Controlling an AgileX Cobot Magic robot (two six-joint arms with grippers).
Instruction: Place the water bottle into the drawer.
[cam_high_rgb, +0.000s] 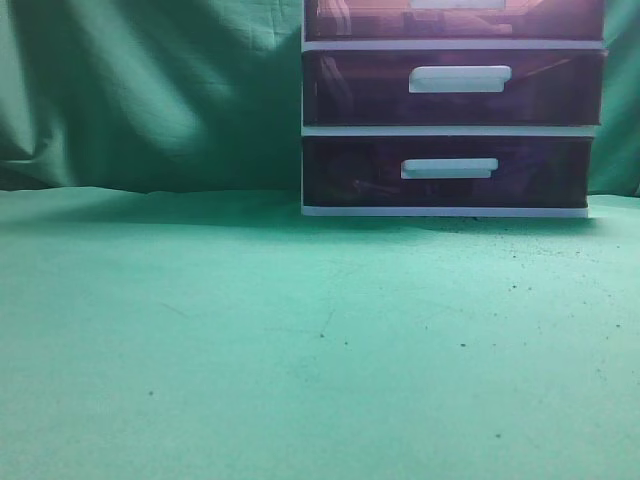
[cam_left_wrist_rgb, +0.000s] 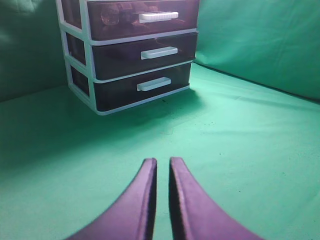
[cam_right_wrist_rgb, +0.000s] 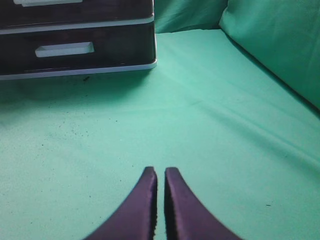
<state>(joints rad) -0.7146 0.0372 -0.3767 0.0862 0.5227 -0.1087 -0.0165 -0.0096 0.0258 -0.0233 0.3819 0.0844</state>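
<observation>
On the left, the left gripper (cam_left_wrist_rgb: 162, 162) hangs low over the green worktop (cam_high_rgb: 300, 340), its fingers (cam_left_wrist_rgb: 145, 190) drawn nearly together with only a thin slit between them and nothing held. Ahead of it stands the white-framed unit (cam_left_wrist_rgb: 90, 65), and the drawer (cam_left_wrist_rgb: 145, 17) at its top looks pushed in, flush with the two below, its white handle (cam_left_wrist_rgb: 158, 16) facing the arm. The water bottle appears in no view, so its place cannot be told.

Since the drawer seems not yet opened, the step in hand is probably to pull it out: the fingers should part first, meet the handle squarely, and draw straight back so the light unit does not slide.

On the right, the right gripper (cam_right_wrist_rgb: 160, 172) likewise hovers empty, fingers (cam_right_wrist_rgb: 177, 200) all but touching, the unit's lower drawers up and to its left.
</observation>
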